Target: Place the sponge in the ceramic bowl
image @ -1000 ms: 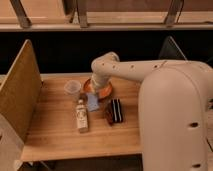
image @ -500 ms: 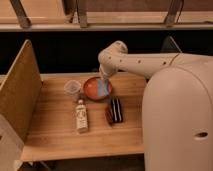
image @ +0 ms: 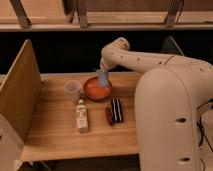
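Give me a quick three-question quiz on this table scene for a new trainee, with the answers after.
1. True or false: the sponge lies flat on the table.
2. Which thing stands just left of the ceramic bowl? A) clear cup B) bottle C) dark striped object
3. Fill in: the gripper holds the sponge upright over the ____.
Key: 1 false, it hangs from the gripper; 2 A; 3 ceramic bowl.
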### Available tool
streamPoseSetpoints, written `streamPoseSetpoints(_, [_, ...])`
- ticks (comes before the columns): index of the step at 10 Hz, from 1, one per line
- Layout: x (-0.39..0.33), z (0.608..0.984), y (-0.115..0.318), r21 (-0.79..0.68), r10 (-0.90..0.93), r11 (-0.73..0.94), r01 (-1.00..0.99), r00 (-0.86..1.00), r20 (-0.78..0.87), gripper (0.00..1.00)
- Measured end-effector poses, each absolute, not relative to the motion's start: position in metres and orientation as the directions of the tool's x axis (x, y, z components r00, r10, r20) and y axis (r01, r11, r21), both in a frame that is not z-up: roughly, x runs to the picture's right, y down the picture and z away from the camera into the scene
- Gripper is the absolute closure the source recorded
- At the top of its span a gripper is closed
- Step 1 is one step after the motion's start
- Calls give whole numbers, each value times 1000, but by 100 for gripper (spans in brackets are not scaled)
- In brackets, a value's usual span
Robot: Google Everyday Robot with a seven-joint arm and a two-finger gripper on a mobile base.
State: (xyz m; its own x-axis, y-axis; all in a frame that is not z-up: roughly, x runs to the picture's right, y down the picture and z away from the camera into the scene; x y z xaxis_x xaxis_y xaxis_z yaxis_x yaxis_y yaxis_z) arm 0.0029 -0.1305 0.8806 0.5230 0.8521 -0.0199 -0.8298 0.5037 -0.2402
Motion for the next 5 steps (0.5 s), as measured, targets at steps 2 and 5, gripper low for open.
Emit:
streamPoseSetpoints(2, [1, 882, -132, -245, 851, 506, -827, 524, -12, 83])
streamPoseSetpoints(5, [1, 882, -133, -244, 852, 506, -827, 524, -12, 55])
